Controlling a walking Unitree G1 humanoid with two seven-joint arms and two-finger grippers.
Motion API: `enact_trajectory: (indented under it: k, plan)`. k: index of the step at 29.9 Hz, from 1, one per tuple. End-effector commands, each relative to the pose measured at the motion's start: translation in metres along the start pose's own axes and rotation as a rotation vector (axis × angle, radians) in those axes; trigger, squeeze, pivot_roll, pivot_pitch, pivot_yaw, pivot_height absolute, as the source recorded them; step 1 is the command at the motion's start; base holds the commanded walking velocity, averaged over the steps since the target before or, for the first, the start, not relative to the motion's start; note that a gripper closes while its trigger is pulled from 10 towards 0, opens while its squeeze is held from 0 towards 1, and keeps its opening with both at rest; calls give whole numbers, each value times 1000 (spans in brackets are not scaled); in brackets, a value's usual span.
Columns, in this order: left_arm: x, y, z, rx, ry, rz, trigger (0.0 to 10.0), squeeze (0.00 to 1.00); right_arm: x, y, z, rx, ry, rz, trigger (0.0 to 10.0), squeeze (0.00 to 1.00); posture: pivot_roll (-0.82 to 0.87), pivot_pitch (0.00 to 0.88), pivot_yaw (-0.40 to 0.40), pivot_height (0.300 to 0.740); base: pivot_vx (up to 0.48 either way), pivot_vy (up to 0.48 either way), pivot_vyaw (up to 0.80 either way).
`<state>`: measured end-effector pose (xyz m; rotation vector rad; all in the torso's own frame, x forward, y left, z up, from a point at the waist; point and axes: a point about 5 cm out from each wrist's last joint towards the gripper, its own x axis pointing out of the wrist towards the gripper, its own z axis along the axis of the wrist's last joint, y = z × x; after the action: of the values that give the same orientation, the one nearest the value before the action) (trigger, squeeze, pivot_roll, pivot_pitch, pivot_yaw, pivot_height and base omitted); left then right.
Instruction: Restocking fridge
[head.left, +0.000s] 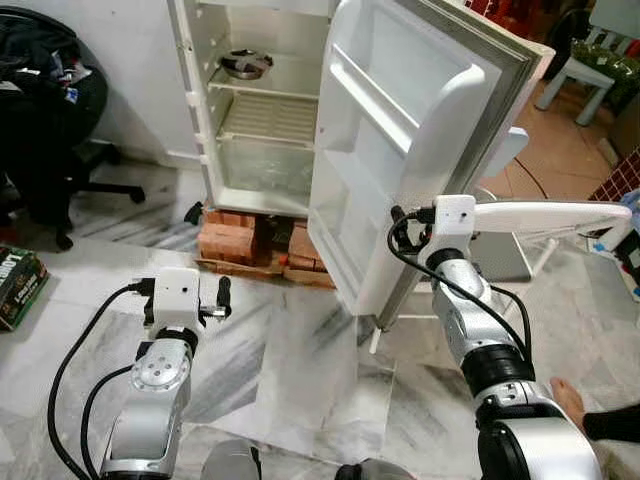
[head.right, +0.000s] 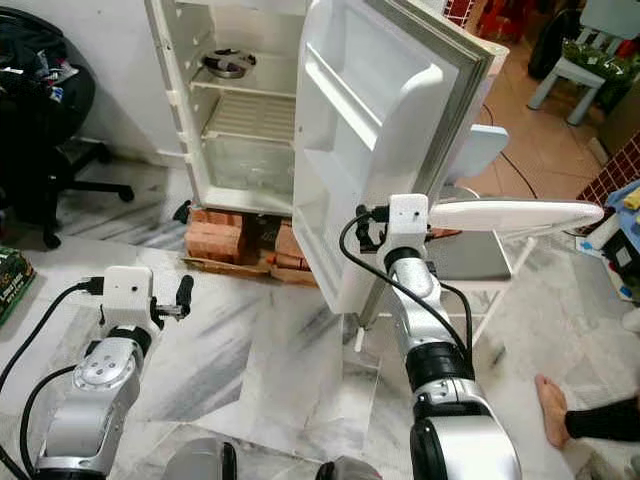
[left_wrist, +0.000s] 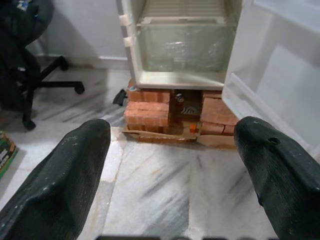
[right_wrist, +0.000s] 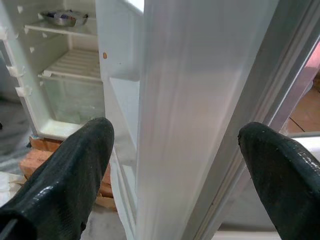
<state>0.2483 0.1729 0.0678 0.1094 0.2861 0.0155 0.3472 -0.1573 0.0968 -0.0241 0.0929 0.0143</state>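
Note:
The white fridge (head.left: 262, 130) stands open on red bricks (head.left: 232, 238), and a metal bowl (head.left: 246, 64) lies on its upper shelf. Its door (head.left: 400, 150) swings out toward me, with empty door racks. My right gripper (right_wrist: 177, 131) is open at the door's outer edge (right_wrist: 200, 115), one finger on either side of it and apart from it. Lower and to the left, my left gripper (left_wrist: 172, 130) is open over the marble floor, facing the bricks, with nothing between its fingers (left_wrist: 65, 175).
A black office chair (head.left: 50, 110) stands at the left, with a green box (head.left: 18, 285) on the floor near it. Right of the door is a white board (head.left: 555, 215) on thin legs. A person's bare foot (head.left: 567, 398) rests at the lower right.

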Motion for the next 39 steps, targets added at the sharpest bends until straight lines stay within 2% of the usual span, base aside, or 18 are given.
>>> enact_trajectory:
  k: [1, 13, 16, 24, 30, 35, 36, 38, 39]
  plan:
    - [0, 0, 1, 2, -10, -6, 10000, 0, 3, 0, 11, 16, -47, -3, 10000, 0, 153, 32, -56, 740, 330, 0, 0]
    - [-2, 1, -2, 11, 8, 5, 10000, 0, 6, 3, 19, 3, -85, -6, 10000, 0, 158, 33, -60, 740, 407, 0, 0]
    - [-1, 0, -2, 12, 9, 16, 10000, 0, 3, 4, 15, -4, -82, -5, 10000, 0, 157, 33, -61, 740, 0, 0, 0]
    - [-2, -3, -2, 11, 8, 5, 10000, 0, -6, 5, 3, 0, -61, -2, 10000, 0, 153, 39, -60, 740, 0, 0, 0]
    - [-4, -3, -3, 10, 12, 8, 10000, 0, -25, 5, -15, 24, -18, -12, 10000, 0, 153, 44, -65, 740, 0, 0, 0]
    - [-5, -2, -7, 13, 34, 8, 10000, 0, -34, -6, -29, 40, 44, -36, 10000, 0, 151, 48, -64, 740, 0, 0, 0]
    - [-7, -2, -11, 15, 59, 3, 10000, 0, -28, -15, -27, 56, 50, -68, 10000, 0, 150, 50, -62, 740, 0, 0, 0]
    - [-8, -1, -13, 11, 72, 0, 10000, 0, -23, -19, -22, 65, 43, -81, 10000, 0, 152, 51, -59, 740, 0, 0, 0]
    - [-10, 0, -15, 14, 82, -3, 10000, 0, -13, -22, -13, 73, 28, -76, 10000, 0, 159, 53, -57, 740, 0, 0, 0]
